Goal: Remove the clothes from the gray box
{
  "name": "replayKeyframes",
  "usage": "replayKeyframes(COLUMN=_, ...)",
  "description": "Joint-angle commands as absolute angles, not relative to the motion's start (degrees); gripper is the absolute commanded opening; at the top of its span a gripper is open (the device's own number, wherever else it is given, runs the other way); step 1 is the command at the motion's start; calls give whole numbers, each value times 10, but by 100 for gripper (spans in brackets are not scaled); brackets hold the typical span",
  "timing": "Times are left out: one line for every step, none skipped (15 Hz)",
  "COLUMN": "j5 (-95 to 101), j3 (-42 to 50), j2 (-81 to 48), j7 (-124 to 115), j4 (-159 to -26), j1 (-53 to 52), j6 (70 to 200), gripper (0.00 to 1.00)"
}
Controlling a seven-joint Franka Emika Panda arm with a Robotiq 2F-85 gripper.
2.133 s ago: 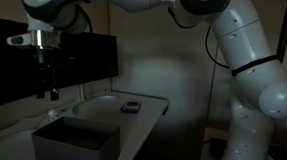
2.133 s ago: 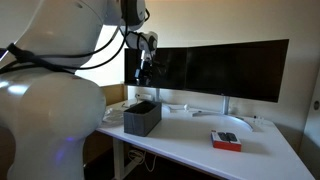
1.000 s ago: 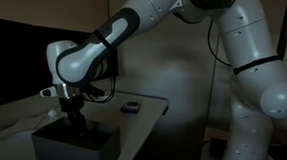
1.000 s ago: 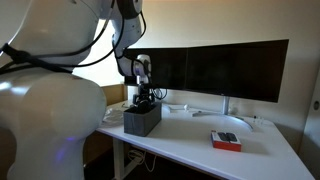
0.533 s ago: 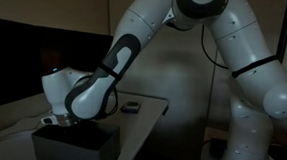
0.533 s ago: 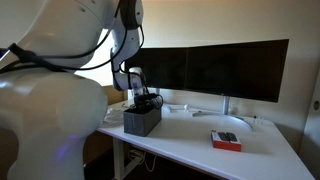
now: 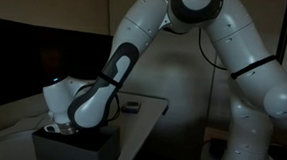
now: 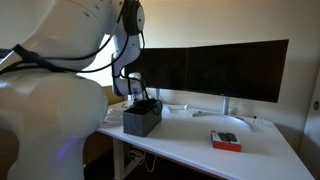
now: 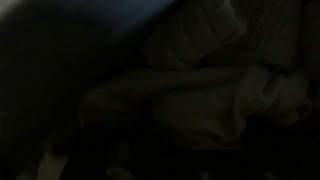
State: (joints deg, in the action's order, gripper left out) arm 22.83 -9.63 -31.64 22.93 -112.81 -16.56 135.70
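We are seeing the arm (image 7: 112, 78) leaning low over the gray box (image 7: 77, 146), which is standing at the left end of the worktop (image 8: 195, 150), in front of the monitors (image 8: 215, 70). The wrist is sitting at the rim because, as we judge, the pincer is placed down inside, where the clothes are. The box walls are hiding the pincer in both exterior views and the wrist view is too dark, so we cannot tell if its fingers are apart or together. The clothes (image 9: 215, 85) are lying inside the box as a pale, crumpled heap, filling the wrist view very closely. We are judging that they are not yet lifted. A small red item (image 8: 226, 141) is lying well apart on the right
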Motion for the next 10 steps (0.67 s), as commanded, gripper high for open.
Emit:
replayKeyframes(j5=237, j3=-94, j2=-325, j7=200, j4=-1137, j1=-166, j6=1368, gripper=49)
replayKeyframes(j5=237, j3=-94, j2=-324, j7=197, j4=-1129, j1=-166, j6=1364, gripper=42)
replayKeyframes(j5=236, j3=-95, j2=-323, j7=196, j4=-1126, j1=-166, j6=1361, gripper=36)
replayKeyframes(j5=235, j3=-95, j2=-319, j7=196, j4=-1129, j1=-164, j6=1363, gripper=29)
replayKeyframes(j5=235, j3=-94, j2=-318, j7=196, j4=-1128, j1=-164, j6=1363, gripper=23)
replayKeyframes(j5=235, j3=-94, j2=-316, j7=198, j4=-1128, j1=-163, j6=1362, gripper=15)
replayKeyframes(j5=235, j3=-94, j2=-315, j7=198, j4=-1128, j1=-162, j6=1361, gripper=9)
replayKeyframes(j5=232, j3=-94, j2=-313, j7=200, j4=-1129, j1=-161, j6=1357, gripper=6)
replayKeyframes(j5=231, j3=-94, j2=-311, j7=201, j4=-1130, j1=-160, j6=1355, gripper=6)
replayKeyframes(j5=230, j3=-94, j2=-307, j7=202, j4=-1134, j1=-158, j6=1353, gripper=4)
